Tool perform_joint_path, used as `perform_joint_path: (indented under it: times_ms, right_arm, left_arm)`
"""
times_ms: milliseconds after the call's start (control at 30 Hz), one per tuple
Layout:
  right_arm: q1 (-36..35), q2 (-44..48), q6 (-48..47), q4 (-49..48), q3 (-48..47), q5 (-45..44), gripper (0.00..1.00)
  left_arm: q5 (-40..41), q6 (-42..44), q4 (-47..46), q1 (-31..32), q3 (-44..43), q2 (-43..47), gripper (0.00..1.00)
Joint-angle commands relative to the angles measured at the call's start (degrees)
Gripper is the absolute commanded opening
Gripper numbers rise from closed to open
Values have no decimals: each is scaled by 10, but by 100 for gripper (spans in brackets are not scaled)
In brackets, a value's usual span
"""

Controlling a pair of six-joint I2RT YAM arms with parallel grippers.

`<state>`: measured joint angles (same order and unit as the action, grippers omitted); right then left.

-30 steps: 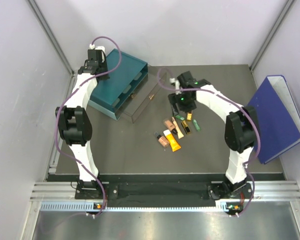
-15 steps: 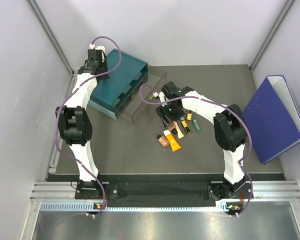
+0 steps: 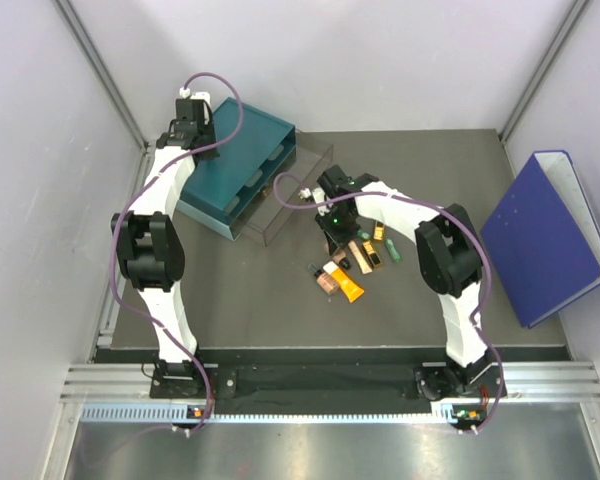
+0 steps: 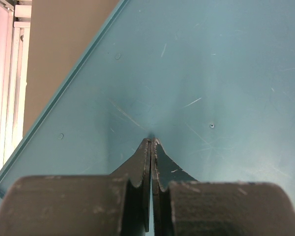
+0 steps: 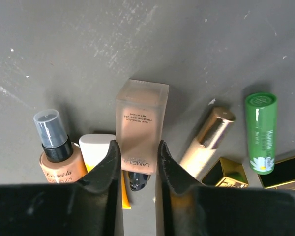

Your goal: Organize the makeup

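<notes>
The makeup [image 3: 352, 262] lies in a small cluster at mid-table. My right gripper [image 5: 136, 145] is down on the cluster, its fingers pressed against both sides of a peach foundation bottle [image 5: 140, 115] that has a black cap at its near end. Beside it lie a tan spray bottle [image 5: 57, 153], a white-capped orange tube [image 5: 97, 146], a gold-capped tube [image 5: 208, 138], a green stick [image 5: 260, 132] and black-and-gold cases [image 5: 284, 173]. In the top view the right gripper [image 3: 337, 240] covers the cluster's left part. My left gripper [image 4: 152, 141] is shut and empty, its tip against the teal drawer box [image 4: 211, 73].
The teal drawer box [image 3: 242, 150] stands at the back left, with a clear drawer [image 3: 292, 198] pulled out toward the makeup. A big blue binder [image 3: 545, 235] leans at the right wall. The left arm [image 3: 150, 245] reaches along the left side.
My right arm has swung left and down onto the makeup cluster. Its jaws have narrowed from wide open to gripping the peach bottle. The left arm has not moved.
</notes>
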<state>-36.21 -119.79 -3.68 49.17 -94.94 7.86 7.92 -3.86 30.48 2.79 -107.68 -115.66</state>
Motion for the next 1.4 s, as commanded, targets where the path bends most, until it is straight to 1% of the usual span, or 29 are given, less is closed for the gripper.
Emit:
perform_joint_path:
  times_ms: [0, 100, 233, 267, 400, 500, 533, 600, 633, 667, 700, 767, 800, 833, 900, 1100, 1367]
  right_arm:
    - [-6, 27, -15, 5, -13, 0, 0]
    - [-4, 60, -22, 12, -22, 7, 0]
    - [5, 104, -27, 20, -54, 40, 0]
    - [7, 110, -28, 22, -61, 55, 0]
    - [16, 122, -19, 30, -115, 165, 0]
    - [15, 96, -6, 50, -203, 230, 0]
    - [16, 70, 6, 55, -260, 247, 0]
    - [16, 40, 23, 64, -322, 285, 0]
    - [16, 14, 51, 59, -365, 298, 0]
    - [18, 4, 64, 51, -378, 308, 0]
    - [18, -2, 76, 18, -381, 326, 0]
    - [18, -10, 128, -29, -362, 334, 0]
    - [18, -12, 143, -75, -355, 343, 0]
    - [18, -20, 169, -97, -345, 346, 0]
    - [15, -33, 192, -128, -353, 352, 0]
    - [5, -79, 220, -154, -369, 330, 0]
    - [-9, -100, 239, -178, -372, 298, 1]
  left_arm:
    - [-7, 5, 66, -2, 19, -41, 1]
    - [-5, 5, 67, -2, 18, -44, 1]
    - [-5, 7, 70, -2, 19, -45, 1]
    - [-5, 7, 70, -2, 19, -47, 1]
    - [-7, 5, 70, -2, 18, -47, 1]
    - [-10, 5, 71, -2, 18, -48, 1]
    - [-12, 5, 71, -2, 17, -48, 1]
    - [-12, 4, 71, -2, 17, -49, 1]
    - [-12, 5, 70, -2, 17, -49, 1]
    - [-12, 4, 71, -2, 16, -50, 1]
    - [-14, 4, 71, -2, 16, -50, 1]
    - [-15, 3, 71, -2, 16, -50, 1]
    - [-18, 2, 72, -2, 15, -50, 1]
    - [-20, 0, 71, -2, 15, -50, 1]
    - [-25, -3, 71, -2, 15, -49, 1]
    - [-34, -4, 71, -2, 13, -51, 1]
    - [-34, -5, 75, -2, 14, -50, 1]
